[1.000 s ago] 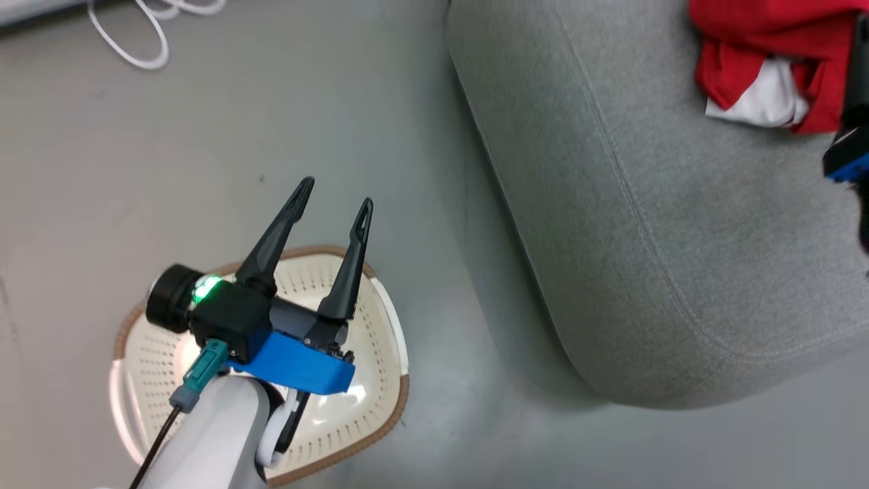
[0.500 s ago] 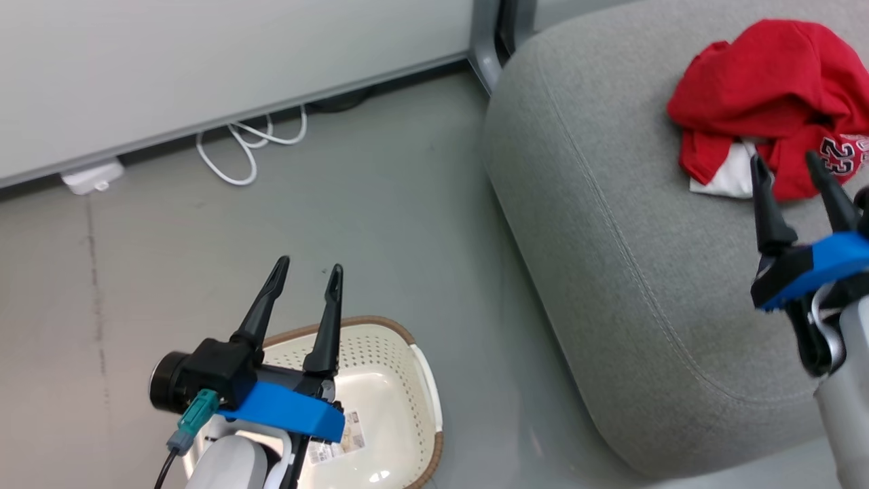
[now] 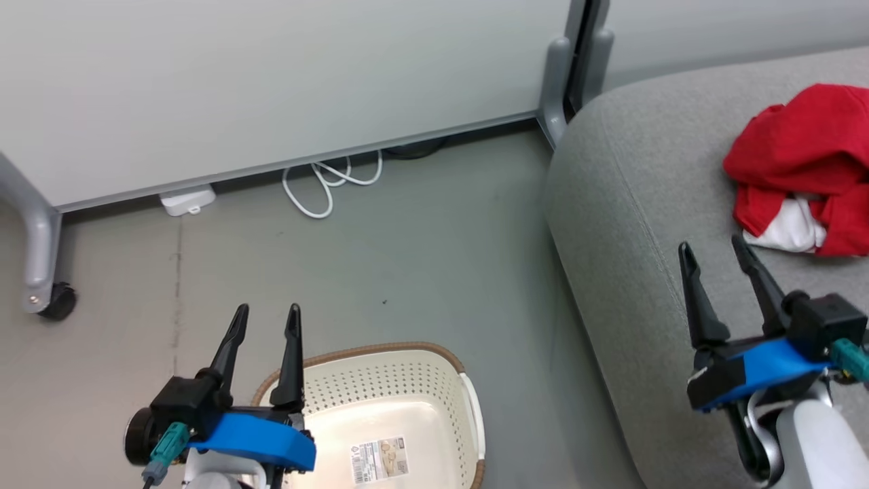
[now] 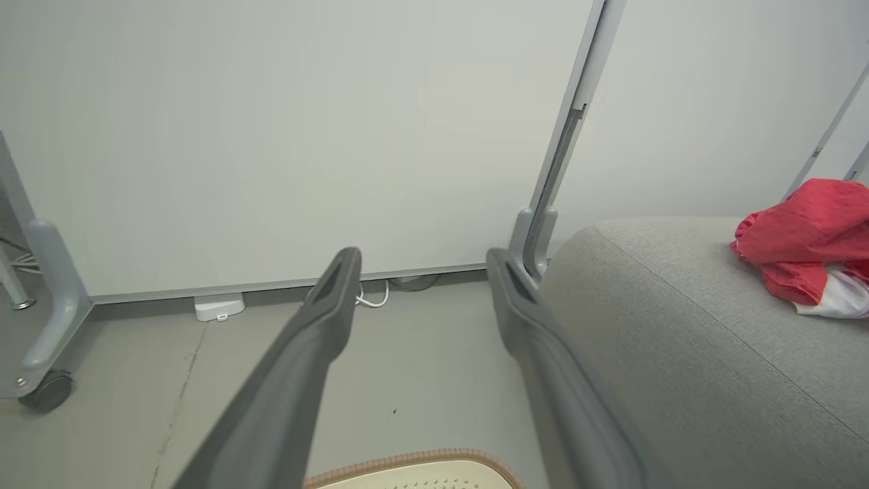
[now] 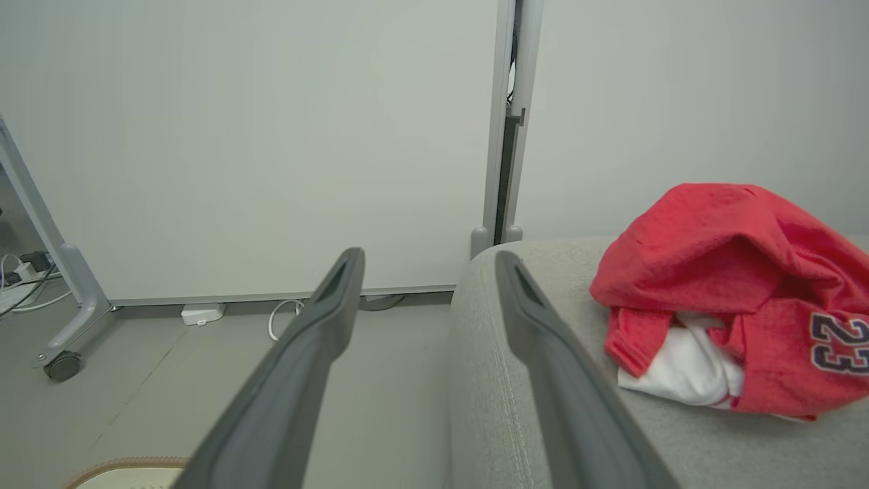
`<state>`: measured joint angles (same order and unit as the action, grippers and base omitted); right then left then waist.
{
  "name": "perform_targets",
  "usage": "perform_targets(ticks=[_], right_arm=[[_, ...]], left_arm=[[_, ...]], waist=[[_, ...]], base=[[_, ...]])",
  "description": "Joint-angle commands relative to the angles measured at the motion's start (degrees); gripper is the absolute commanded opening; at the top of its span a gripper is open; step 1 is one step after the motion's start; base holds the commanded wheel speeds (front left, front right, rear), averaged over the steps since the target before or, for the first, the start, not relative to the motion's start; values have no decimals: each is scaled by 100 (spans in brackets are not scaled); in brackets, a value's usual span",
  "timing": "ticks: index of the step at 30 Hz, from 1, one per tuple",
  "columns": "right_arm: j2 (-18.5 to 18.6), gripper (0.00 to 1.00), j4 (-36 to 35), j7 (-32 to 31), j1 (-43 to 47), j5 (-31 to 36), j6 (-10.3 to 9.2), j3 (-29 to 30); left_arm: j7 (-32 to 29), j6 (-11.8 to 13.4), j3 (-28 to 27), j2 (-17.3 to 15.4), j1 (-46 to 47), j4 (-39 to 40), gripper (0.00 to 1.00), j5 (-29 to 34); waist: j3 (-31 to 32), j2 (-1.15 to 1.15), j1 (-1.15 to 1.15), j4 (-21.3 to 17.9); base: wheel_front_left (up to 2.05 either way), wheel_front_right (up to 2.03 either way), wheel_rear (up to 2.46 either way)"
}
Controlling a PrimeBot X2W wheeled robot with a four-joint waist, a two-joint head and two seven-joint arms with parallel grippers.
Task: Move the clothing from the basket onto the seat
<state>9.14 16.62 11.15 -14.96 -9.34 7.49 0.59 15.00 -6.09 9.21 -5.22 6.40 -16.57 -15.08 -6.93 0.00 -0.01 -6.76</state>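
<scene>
Change: head view tilted up; right gripper (image 3: 709, 243) drawn clear of clothing (image 3: 801, 170). Clothing: judged soft, light, a limp heap on seat (image 3: 645, 204), at that gripper's one o'clock; pinch a raised fold. Basket (image 3: 360, 352): six o'clock, beside left gripper (image 3: 267, 311). Both jaws spread, holding nothing.

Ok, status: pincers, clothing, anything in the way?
Left pincer open, empty, near basket. Right pincer open, empty, over seat. Clothing heaped on seat; none seen in basket. Nothing in the way.

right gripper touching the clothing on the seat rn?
Apart. The right wrist view shows a strip of grey seat between the open right gripper and the clothing, which lies off to one side of its fingers.
</scene>
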Motion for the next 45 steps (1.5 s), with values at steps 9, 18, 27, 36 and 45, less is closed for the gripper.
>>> perform_targets(ticks=[9, 18, 27, 36, 45], right_arm=[[-386, 100, -572, -189, 881, 264, 2, 125], [-570, 100, -592, -322, 1196, 174, 2, -28], [-613, 100, -588, -323, 1245, 191, 2, 13], [-627, 100, -575, -331, 1181, 181, 2, -20], [-630, 100, -567, -320, 1192, 114, 2, -63]], left_arm=[[26, -65, -384, 99, -222, -281, 100, 55], [26, -106, -574, 121, -334, -535, 100, 113], [26, -126, -638, 135, -328, -612, 100, 161], [26, -144, -736, 159, -332, -621, 100, 134], [26, -136, -726, 173, -288, -636, 100, 116]], waist=[[462, 0, 1, 526], [659, 0, 1, 803], [641, 0, 1, 885], [582, 0, 1, 836], [563, 0, 1, 854]], base=[[0, 0, 0], [0, 0, 0], [0, 0, 0], [0, 0, 0], [0, 0, 0]])
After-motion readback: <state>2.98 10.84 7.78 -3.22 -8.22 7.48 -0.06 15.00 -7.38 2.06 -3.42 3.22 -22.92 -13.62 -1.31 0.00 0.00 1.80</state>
